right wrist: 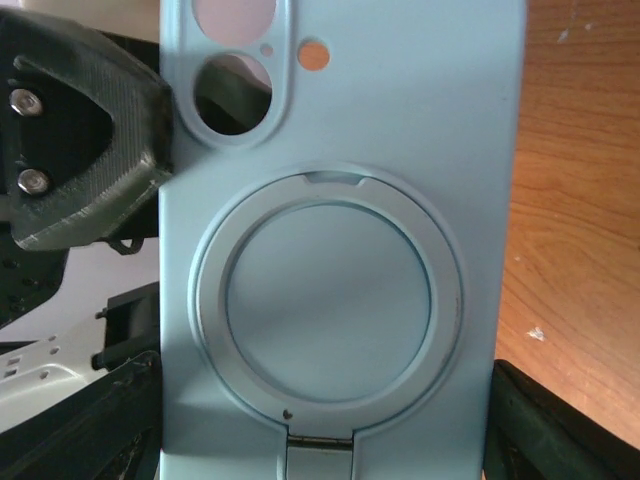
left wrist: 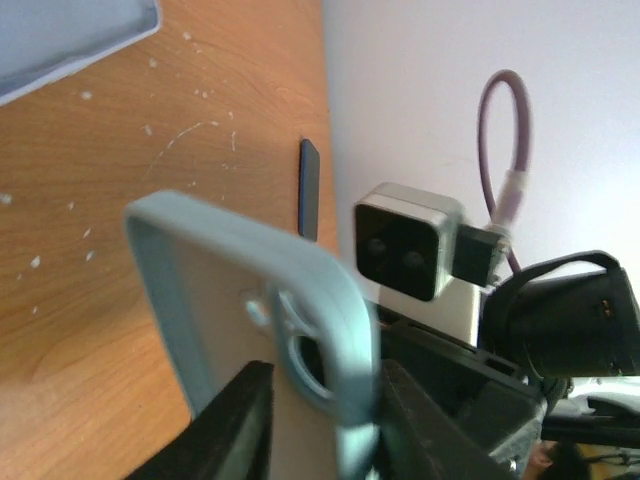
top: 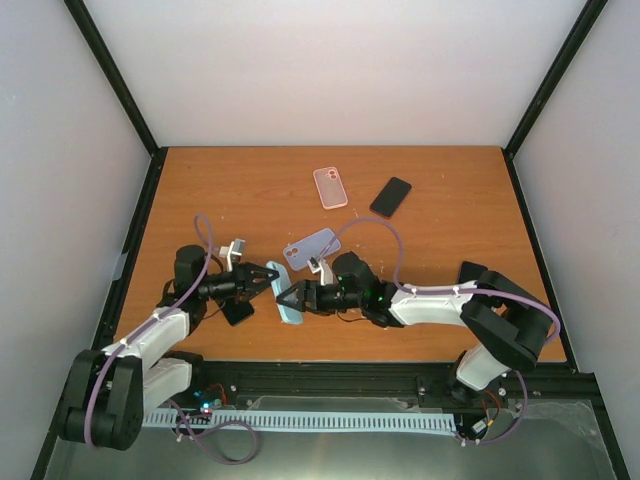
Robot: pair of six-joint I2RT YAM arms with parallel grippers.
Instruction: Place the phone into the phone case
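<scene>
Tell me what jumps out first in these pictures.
The left tool and right tool both pinch a light blue phone case over the near middle of the table. Its ring stand fills the right wrist view. Farther back lie a pink case, a black phone and a lavender case.

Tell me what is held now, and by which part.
The right gripper holds the light blue case by its side edges, near the ring hinge. The left gripper straddles its camera corner; whether it grips cannot be told.
</scene>
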